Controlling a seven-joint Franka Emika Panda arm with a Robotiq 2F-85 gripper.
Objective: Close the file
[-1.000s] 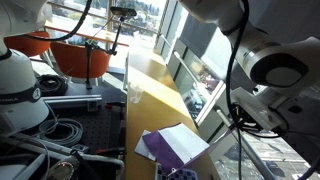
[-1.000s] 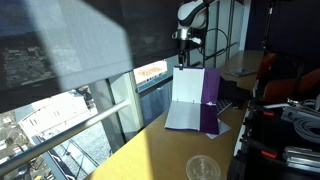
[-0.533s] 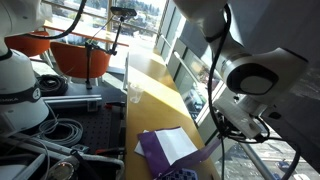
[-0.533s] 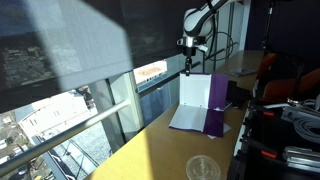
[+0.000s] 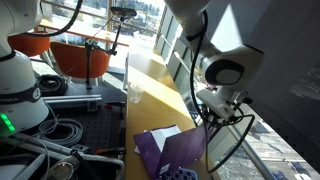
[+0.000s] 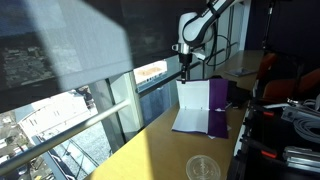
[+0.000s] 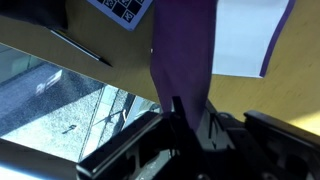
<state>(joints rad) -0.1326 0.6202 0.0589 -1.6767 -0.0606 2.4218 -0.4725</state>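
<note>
The file (image 6: pixel 219 105) sits on the table (image 6: pixel 150 155) near the middle in an exterior view, one leaf raised nearly upright above the white paper (image 6: pixel 192 120). The gripper (image 6: pixel 186 72) is at its 11 o'clock. In the wrist view the jaws are opening around the purple leaf's edge.

This looks like a robot lab high up in a building. Big windows (image 6: pixel 45 125) show the ground far below. A long table (image 5: pixel 152 88) runs beside them. Black cables (image 5: pixel 62 130) lie near orange chairs (image 5: pixel 78 55) and a white robot base (image 5: pixel 20 95).
</note>
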